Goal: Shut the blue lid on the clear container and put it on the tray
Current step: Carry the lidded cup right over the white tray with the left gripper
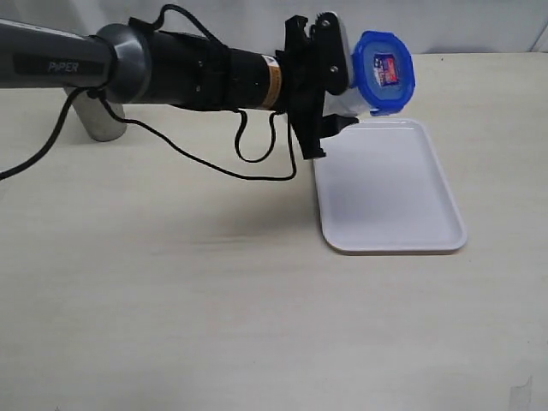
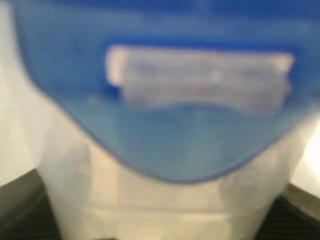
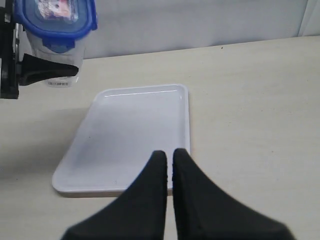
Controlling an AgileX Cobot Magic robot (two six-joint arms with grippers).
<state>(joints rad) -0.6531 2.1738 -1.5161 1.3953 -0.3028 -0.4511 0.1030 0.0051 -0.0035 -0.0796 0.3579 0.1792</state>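
Note:
My left gripper (image 1: 341, 84) grips the clear container (image 1: 353, 104) and holds it in the air, tilted, above the far left corner of the white tray (image 1: 390, 197). The blue lid (image 1: 384, 70) sits on the container's mouth with its label facing the exterior camera. In the left wrist view the lid (image 2: 200, 115) and the container (image 2: 165, 200) fill the frame, blurred, and dark fingers (image 2: 15, 197) show at the corners. The right wrist view shows the lid (image 3: 55, 17), the tray (image 3: 135, 125) and my right gripper (image 3: 170, 156), which is shut and empty, away from the tray.
A steel cup (image 1: 103, 118) stands at the back left, partly behind the left arm (image 1: 171, 68). A black cable (image 1: 248, 154) hangs under that arm. The tray holds nothing. A pale wall runs along the table's far edge.

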